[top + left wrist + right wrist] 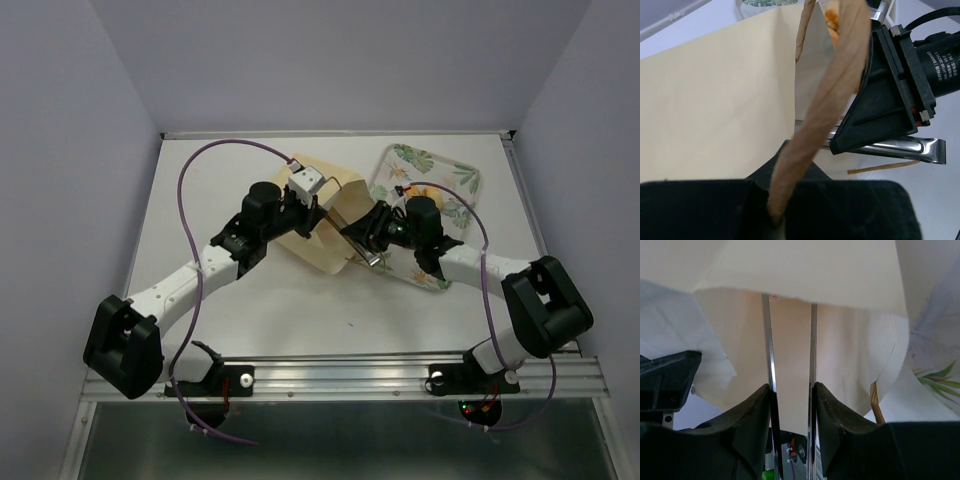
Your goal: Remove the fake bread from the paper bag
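Observation:
The pale-tan paper bag lies on its side mid-table, its mouth toward the right. My left gripper is shut on the bag's brown twisted cord handle, which runs into the closed jaws. My right gripper is shut on metal tongs. Their two silver blades stand apart and reach into the bag's mouth. An orange bit of fake bread shows on the tray beyond the bag in the left wrist view. The other pieces are hidden.
A floral-print tray sits at the back right, partly under my right arm. A thin brown cord handle lies on the table beside the tongs' blade. White walls enclose the table.

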### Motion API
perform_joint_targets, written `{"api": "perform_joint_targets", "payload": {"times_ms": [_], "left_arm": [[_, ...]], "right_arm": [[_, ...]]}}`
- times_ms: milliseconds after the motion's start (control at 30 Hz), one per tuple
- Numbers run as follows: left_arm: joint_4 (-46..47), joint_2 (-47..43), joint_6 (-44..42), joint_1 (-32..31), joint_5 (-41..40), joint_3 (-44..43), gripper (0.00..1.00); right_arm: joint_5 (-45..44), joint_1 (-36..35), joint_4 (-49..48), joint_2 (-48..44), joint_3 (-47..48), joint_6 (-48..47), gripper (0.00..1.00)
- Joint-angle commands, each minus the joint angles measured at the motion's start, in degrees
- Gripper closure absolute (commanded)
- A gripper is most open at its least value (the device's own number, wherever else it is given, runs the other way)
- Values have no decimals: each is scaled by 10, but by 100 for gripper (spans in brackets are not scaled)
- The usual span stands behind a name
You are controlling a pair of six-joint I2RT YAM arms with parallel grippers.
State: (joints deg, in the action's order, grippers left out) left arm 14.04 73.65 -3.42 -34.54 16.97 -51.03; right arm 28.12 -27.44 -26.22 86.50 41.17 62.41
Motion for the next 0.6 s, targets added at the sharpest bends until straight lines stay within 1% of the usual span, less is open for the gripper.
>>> {"api": "perform_joint_targets", "payload": {"times_ms": [0, 133, 200, 567], "left_arm": [[46, -25, -3, -1, -15, 1, 100], [63, -19, 10, -1, -33, 0, 100], [70, -11, 18, 0, -47, -7, 100], [63, 33, 7, 1, -25, -30, 100]], "right_arm": [[-8, 5, 23, -48, -2, -48, 99], [-28, 10, 90, -77, 2, -81, 99], [-33, 10, 100, -86, 1, -89, 99], [-100, 10, 177, -184, 4, -120, 99]]}}
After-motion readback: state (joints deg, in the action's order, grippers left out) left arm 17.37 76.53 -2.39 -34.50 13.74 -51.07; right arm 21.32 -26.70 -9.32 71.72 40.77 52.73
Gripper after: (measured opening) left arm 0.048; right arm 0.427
